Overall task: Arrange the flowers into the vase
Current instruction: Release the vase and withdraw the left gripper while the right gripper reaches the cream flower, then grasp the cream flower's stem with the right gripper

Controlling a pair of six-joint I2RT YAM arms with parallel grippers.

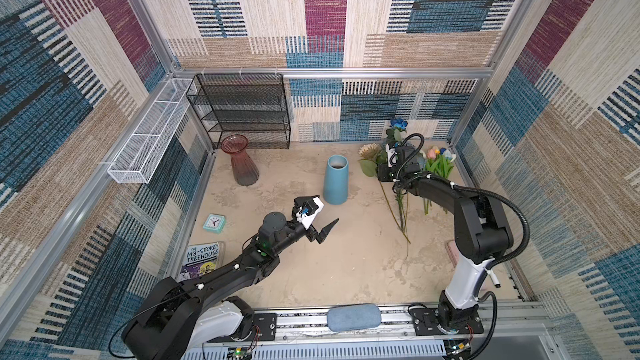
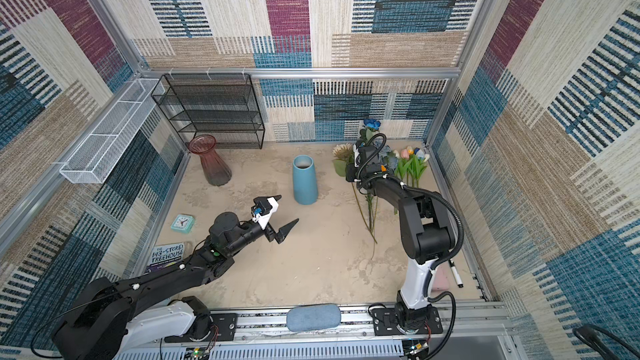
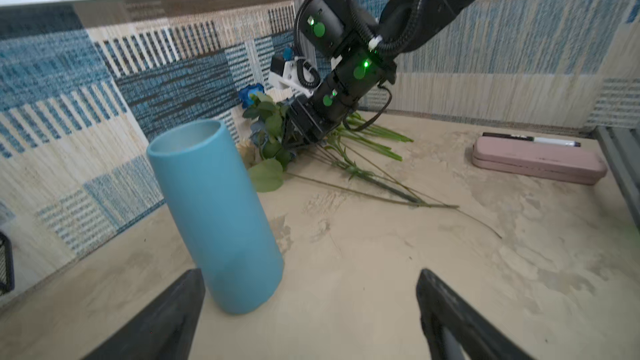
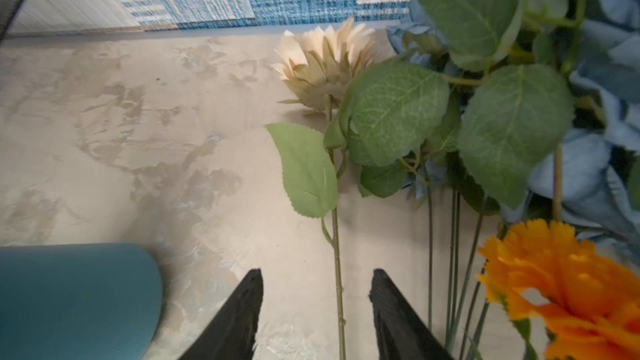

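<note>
Flowers [image 3: 273, 124] all lie on the surface [image 1: 311, 271], at its rear right, none in a vase. Leftmost, a red glass vase [image 1: 240, 161] stands by the black shelf [image 1: 242, 112]. The left hand [image 3: 310, 273] hovers with its jaws wide apart and empty, just short of the upright blue vase [image 1: 335, 180]. Right of that vase lies the cream sunflower [image 4: 325, 60], head toward the back wall [image 1: 381, 112], stem running back toward the robot's base. The right hand [image 4: 315, 273] hangs over it, far nearer than the left. The stem passes between its jaws, which stand partly apart with a gap on either side, so closing would pinch across the stem. Further right lie the orange bloom [image 4: 568, 289], blue roses [image 4: 588, 174] and tulips [image 1: 437, 154], the tulips' heads likewise rearward.
</note>
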